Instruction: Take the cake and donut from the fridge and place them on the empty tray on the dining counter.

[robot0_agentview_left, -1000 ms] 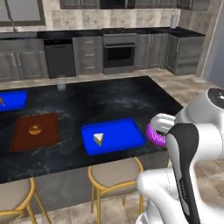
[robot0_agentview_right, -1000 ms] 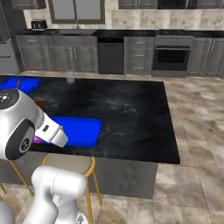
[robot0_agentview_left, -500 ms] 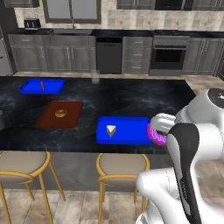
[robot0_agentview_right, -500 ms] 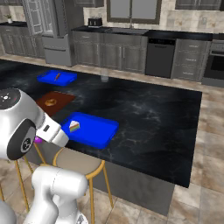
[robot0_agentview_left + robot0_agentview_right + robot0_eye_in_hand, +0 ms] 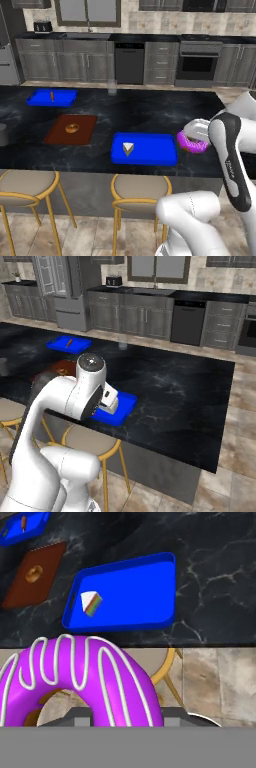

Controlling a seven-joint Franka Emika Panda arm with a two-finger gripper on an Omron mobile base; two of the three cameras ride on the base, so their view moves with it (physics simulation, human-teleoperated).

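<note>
Donut [image 5: 75, 677] gripped in fingers, held just off the bench [image 5: 150, 110] edge, right of the tray [image 5: 150, 150]. Cake [image 5: 128, 148] already sits at tray's left — carry over the bare middle, lower flat, then release.

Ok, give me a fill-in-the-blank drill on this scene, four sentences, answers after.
1. The gripper holds the ____.
2. The cake lies on the big ____ tray.
3. The brown tray carries a plain round ____.
4. The donut has purple frosting with ____ stripes.

Missing words: donut; blue; pastry; white
</note>
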